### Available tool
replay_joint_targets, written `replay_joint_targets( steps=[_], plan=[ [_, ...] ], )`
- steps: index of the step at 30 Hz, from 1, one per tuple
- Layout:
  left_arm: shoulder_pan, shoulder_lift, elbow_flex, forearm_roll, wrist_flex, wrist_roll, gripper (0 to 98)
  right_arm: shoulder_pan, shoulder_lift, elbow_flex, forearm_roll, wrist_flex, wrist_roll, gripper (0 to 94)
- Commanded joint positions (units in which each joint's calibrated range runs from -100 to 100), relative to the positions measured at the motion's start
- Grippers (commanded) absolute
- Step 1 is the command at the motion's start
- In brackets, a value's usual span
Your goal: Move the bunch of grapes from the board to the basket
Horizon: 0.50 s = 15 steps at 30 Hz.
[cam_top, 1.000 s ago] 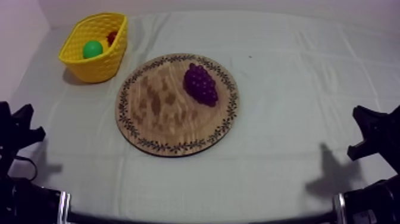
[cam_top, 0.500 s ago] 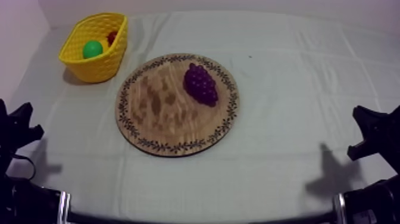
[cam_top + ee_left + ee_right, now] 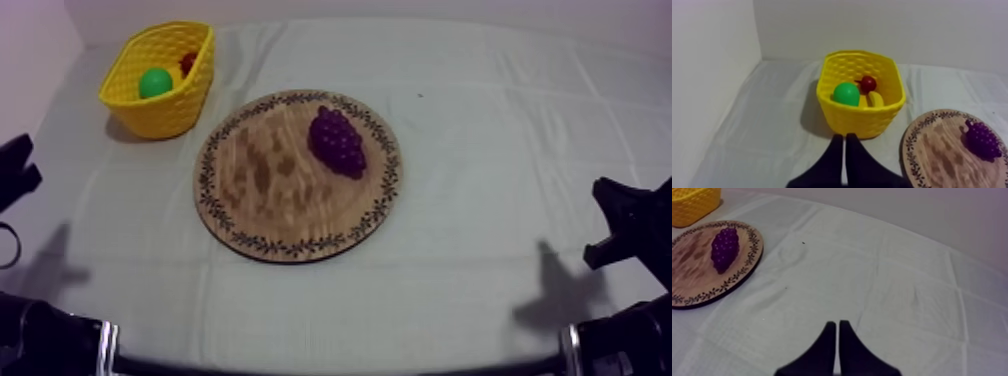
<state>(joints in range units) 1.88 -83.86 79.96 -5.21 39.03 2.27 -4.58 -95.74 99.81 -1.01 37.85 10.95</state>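
Top view: my left gripper (image 3: 15,172) has lifted away from its resting place low at the side and now stands higher along the tabletop's edge. My right gripper (image 3: 620,225) has not stirred. In the left wrist view my left gripper's fingers lie pressed together in a narrow wedge, pinching nothing. The right gripper's lie pressed together too, in its own wrist view.

Just ahead of my left gripper stands the yellow basket (image 3: 857,120), holding a green fruit (image 3: 846,94), a small red fruit (image 3: 868,83) and a yellow piece I cannot name for sure. Farther off, beside the basket, the bunch of grapes (image 3: 336,142) lies untouched on the round wooden board (image 3: 260,190), well apart from both grippers.

I judge that the left arm has begun its reach. The gripper must spread before it can take the grapes.

The tabletop (image 3: 480,200) wears a grey-white cloth with faint fold lines. Pale walls (image 3: 872,25) close in behind the basket and at my left.
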Motion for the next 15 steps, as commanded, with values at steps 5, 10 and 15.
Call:
replay_joint_targets(
  steps=[5, 10, 15],
  plan=[
    [2.1, 11.3, -13.2, -1.98, 3.3, 0.7, 0.0, 0.0, 0.0, 0.0, 0.0, 0.0, 0.0, 0.4],
    [4.6, 18.0, -22.0, -2.73, 6.1, 1.5, 0.0, 0.0, 0.0, 0.0, 0.0, 0.0, 0.0, 0.4],
    [8.6, 25.0, -31.6, -4.37, 8.8, 3.9, 0.0, 0.0, 0.0, 0.0, 0.0, 0.0, 0.0, 0.4]
  ],
)
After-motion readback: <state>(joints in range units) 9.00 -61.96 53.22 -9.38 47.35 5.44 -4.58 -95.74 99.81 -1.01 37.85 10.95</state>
